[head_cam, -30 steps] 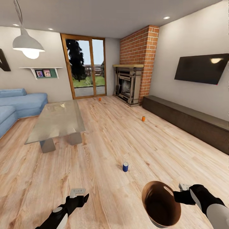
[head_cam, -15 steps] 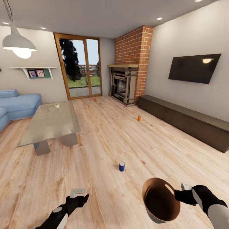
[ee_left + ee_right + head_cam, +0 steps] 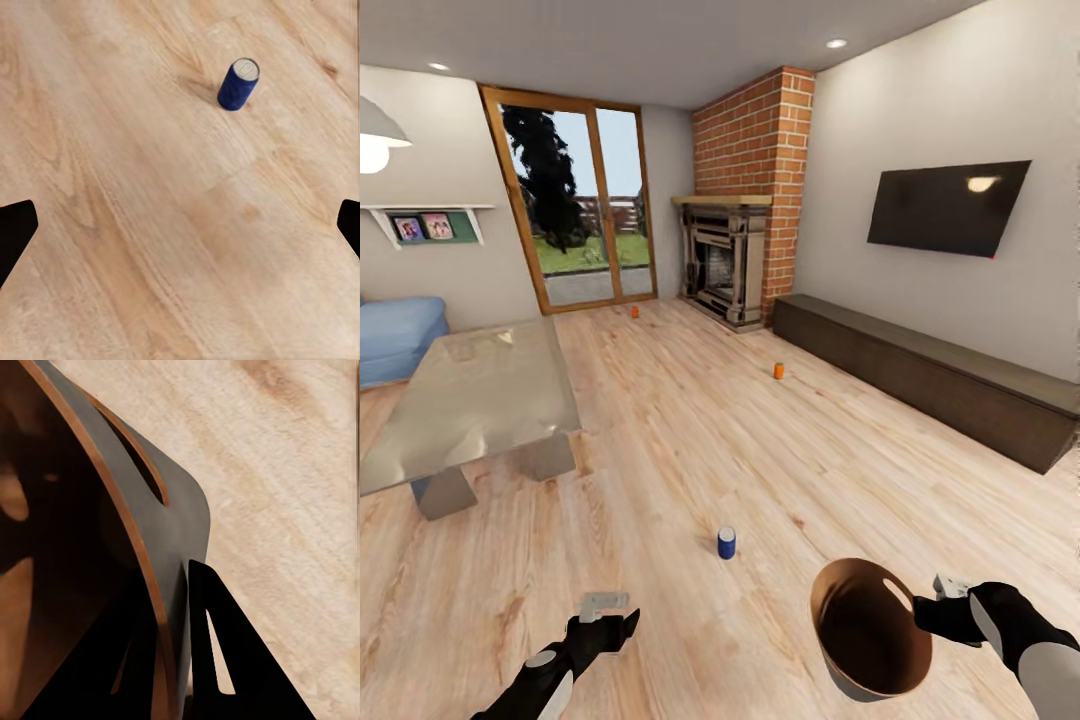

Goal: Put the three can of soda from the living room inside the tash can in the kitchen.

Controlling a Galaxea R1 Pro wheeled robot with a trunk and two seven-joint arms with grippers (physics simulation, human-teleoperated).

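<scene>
The right gripper (image 3: pixel 938 603) was clamped on the rim of the bin (image 3: pixel 865 630), one finger (image 3: pixel 225 660) outside the wall and the other inside, beside the slot handle. The bin hung tilted above the floor (image 3: pixel 690 440), its brown inside facing the camera. The left gripper (image 3: pixel 605 608) was held wide open and empty over bare planks, its fingertips at opposite edges of the left wrist view.

The blue can (image 3: pixel 726 542) stood upright on the floor between the two grippers and just ahead of them: a small cylinder with a grey top. One orange can (image 3: pixel 779 371) stood near the dark low cabinet (image 3: pixel 930 385); the other (image 3: pixel 635 312) stood by the glass door (image 3: pixel 575 215). The floor was light wood plank. A grey low table (image 3: pixel 470 400) with a glossy top stood to the left.
</scene>
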